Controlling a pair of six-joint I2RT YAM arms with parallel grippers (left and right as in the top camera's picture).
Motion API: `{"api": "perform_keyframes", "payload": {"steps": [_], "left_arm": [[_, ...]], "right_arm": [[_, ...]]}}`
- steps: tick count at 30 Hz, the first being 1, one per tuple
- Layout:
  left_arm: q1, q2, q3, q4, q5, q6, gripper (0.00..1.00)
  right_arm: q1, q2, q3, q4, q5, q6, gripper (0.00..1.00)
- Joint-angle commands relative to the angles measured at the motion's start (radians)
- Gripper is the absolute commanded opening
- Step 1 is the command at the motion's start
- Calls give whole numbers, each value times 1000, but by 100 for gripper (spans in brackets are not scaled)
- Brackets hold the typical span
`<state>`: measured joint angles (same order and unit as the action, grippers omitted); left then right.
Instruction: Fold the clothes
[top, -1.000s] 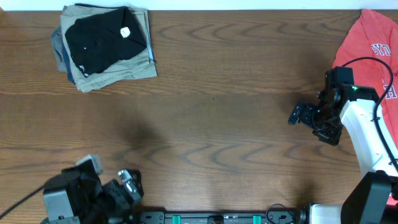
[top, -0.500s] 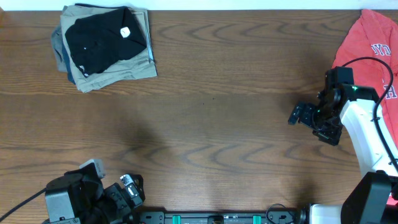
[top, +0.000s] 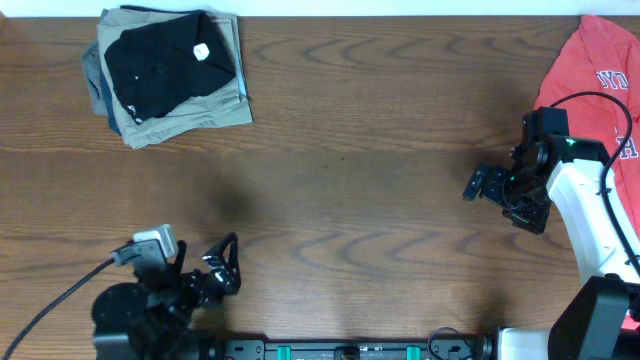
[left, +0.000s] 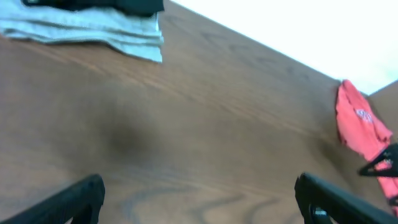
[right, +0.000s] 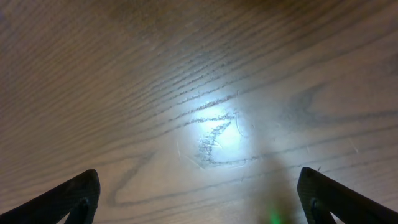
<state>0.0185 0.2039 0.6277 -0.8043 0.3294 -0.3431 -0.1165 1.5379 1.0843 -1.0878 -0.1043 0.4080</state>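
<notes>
A folded black garment (top: 162, 62) with a small white logo lies on top of a stack of folded clothes (top: 170, 115) at the table's far left. A red white-lettered tee (top: 590, 70) lies unfolded at the far right; it also shows in the left wrist view (left: 359, 124). My left gripper (top: 222, 268) is open and empty at the front left, over bare wood (left: 199, 199). My right gripper (top: 484, 186) is open and empty over bare wood (right: 199, 199), left of the red tee.
The brown wooden table (top: 350, 180) fills the view. The edge of the folded stack (left: 93, 31) shows at the top left of the left wrist view. A black cable (top: 600, 110) loops over the right arm near the red tee.
My left arm has turned and its gripper has swung up and a little right, away from the table's front edge. The right arm has not moved.
</notes>
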Motion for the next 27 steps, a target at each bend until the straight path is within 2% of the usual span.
{"api": "perform_keyframes", "payload": {"steps": [1, 6, 15, 20, 26, 27], "left_arm": [[-5, -69, -151, 74, -8, -3, 98], [-5, -122, -311, 133, -33, -3, 98], [-5, -201, -493, 496, -85, -2, 98], [-5, -202, -545, 612, -137, -2, 98], [-5, -202, -626, 771, -142, 94, 98], [-5, -202, -624, 754, -140, 126, 98]], "right_arm": [[-1, -3, 7, -1, 0, -13, 99], [-1, -3, 7, -1, -1, -13, 99], [-1, -3, 7, -1, 0, -13, 99], [-1, -3, 7, -1, -1, -13, 99], [-1, -3, 7, -1, 0, -13, 99], [-1, -3, 7, -1, -1, -13, 99]]}}
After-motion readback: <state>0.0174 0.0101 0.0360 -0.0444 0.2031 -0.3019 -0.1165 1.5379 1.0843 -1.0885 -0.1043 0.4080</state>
